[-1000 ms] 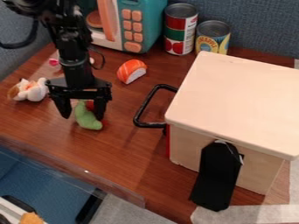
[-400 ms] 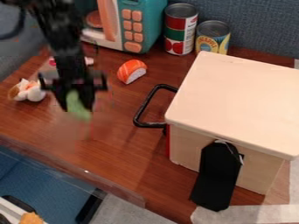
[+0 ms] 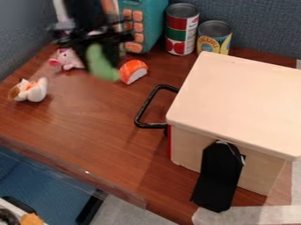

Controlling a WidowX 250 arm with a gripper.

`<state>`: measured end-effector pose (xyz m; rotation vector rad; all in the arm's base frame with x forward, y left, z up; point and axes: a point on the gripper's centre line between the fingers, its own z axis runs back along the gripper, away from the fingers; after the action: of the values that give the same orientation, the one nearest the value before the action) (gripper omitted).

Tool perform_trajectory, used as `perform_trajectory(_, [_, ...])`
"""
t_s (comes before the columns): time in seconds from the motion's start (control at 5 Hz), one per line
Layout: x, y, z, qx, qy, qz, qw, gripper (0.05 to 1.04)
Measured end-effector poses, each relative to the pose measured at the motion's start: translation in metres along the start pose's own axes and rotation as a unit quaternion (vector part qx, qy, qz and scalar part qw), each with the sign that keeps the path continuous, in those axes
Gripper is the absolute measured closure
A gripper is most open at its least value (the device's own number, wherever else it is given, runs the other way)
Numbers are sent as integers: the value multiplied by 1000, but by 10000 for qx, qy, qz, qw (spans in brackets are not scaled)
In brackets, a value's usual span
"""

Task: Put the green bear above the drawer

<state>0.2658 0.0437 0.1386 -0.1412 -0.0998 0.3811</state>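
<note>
Wooden table [image 3: 100,136]: drawer box [image 3: 241,101], contents hidden; jaws grip green bear [image 3: 101,65].

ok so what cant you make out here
All in the camera view:
- green bear: blurred, its upper part behind the gripper
- teal microwave: cut off by the top edge, partly behind the arm
- yellow-labelled can: lower part behind the drawer box
- drawer box: contents hidden by its lid and walls, right side cut off by the edge
- orange thing: cut off by the bottom edge
</note>
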Motion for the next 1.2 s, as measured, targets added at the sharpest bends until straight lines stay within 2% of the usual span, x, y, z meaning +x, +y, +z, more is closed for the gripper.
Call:
perform_trajectory(0.2, [-9, -52, 1, 264, -191, -350, 9989, 610])
perform_trajectory(0.4, [-22, -97, -11, 346, -209, -673, 9969, 610])
perform_trajectory(0.6, [-28, -132, -40, 617, -172, -854, 9943, 611])
perform_trajectory(0.8, [-22, -142, -52, 727, -190, -978, 9924, 526])
perform_trajectory(1.0, [-18, -145, -53, 715, -225, -1040, 9917, 219])
perform_trajectory(1.2, [-24, -141, -42, 571, 25, -984, 9935, 70])
